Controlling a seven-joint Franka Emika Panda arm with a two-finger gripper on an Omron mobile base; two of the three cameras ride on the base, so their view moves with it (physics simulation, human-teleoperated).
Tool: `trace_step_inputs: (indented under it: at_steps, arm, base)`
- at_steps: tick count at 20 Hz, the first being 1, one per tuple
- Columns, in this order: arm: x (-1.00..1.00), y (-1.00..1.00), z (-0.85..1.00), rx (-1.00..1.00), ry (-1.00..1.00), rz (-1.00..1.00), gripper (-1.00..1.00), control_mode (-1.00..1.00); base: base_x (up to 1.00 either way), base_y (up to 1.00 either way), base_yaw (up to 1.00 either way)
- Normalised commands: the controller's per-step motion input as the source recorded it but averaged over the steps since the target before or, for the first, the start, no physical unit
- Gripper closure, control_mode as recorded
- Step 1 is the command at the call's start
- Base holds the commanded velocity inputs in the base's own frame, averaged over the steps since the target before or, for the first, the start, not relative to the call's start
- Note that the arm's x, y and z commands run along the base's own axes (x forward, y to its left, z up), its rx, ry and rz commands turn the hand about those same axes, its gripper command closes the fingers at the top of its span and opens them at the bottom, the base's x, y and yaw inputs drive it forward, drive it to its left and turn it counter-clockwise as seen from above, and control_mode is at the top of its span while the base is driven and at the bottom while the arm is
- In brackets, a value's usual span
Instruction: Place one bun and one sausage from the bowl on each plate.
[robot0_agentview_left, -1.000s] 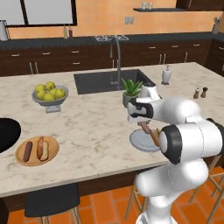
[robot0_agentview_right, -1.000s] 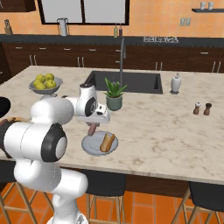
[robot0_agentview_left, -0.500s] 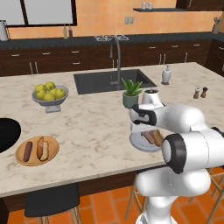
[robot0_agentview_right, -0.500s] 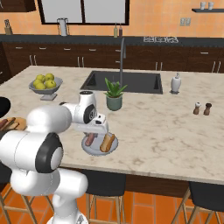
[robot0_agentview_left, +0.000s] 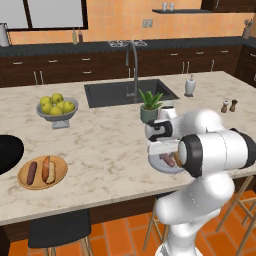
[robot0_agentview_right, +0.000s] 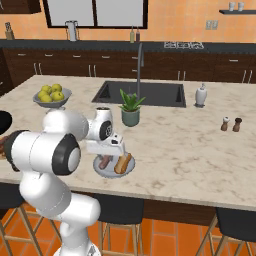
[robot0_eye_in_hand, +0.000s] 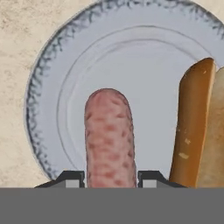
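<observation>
My gripper (robot0_eye_in_hand: 109, 178) is shut on a pinkish sausage (robot0_eye_in_hand: 108, 135), which sticks out between the two fingertips low over the pale grey plate (robot0_eye_in_hand: 61, 87). A golden bun (robot0_eye_in_hand: 194, 127) lies on that plate just right of the sausage. From the right base view, sausage (robot0_agentview_right: 104, 161) and bun (robot0_agentview_right: 123, 163) sit side by side on the grey plate (robot0_agentview_right: 114, 172) under the gripper (robot0_agentview_right: 106, 150). On the left, the tan plate (robot0_agentview_left: 60, 175) holds another sausage (robot0_agentview_left: 31, 172) and bun (robot0_agentview_left: 48, 169). The black bowl (robot0_agentview_left: 7, 152) shows at the left edge.
A grey footed bowl of yellow-green fruit (robot0_agentview_left: 56, 107) stands at the back left. A potted plant (robot0_agentview_left: 149, 105) is just behind the grey plate, with the sink (robot0_agentview_left: 127, 92) beyond it. A soap dispenser (robot0_agentview_left: 189, 86) and salt and pepper shakers (robot0_agentview_left: 228, 106) stand to the right.
The hand has come down with the sausage from above the grey plate to just over its surface, beside the bun. The gripper has stayed shut.
</observation>
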Motion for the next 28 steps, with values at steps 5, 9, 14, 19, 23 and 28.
trace_step_inputs:
  at_steps: [5, 9, 14, 19, 23, 28]
  arm:
    - [0.25, 0.00, -0.34, 0.00, -0.07, 0.00, 1.00, -1.00]
    - [0.24, 0.00, -0.29, 0.00, -0.10, 0.00, 1.00, -1.00]
    - [0.00, 0.00, 0.00, 0.00, -0.02, 0.00, 1.00, -1.00]
    - [0.00, 0.00, 0.00, 0.00, 0.00, 0.00, -1.00, -1.00]
    - [0.00, 0.00, 0.00, 0.00, 0.00, 0.00, -1.00, -1.00]
    - [0.01, 0.04, 0.30, 0.00, -0.02, -0.02, -1.00, -1.00]
  base:
    - [0.00, 0.00, 0.00]
    - [0.00, 0.00, 0.00]
    - [0.00, 0.00, 0.00]
    - [0.00, 0.00, 0.00]
    - [0.00, 0.00, 0.00]
    - [0.00, 0.00, 0.00]
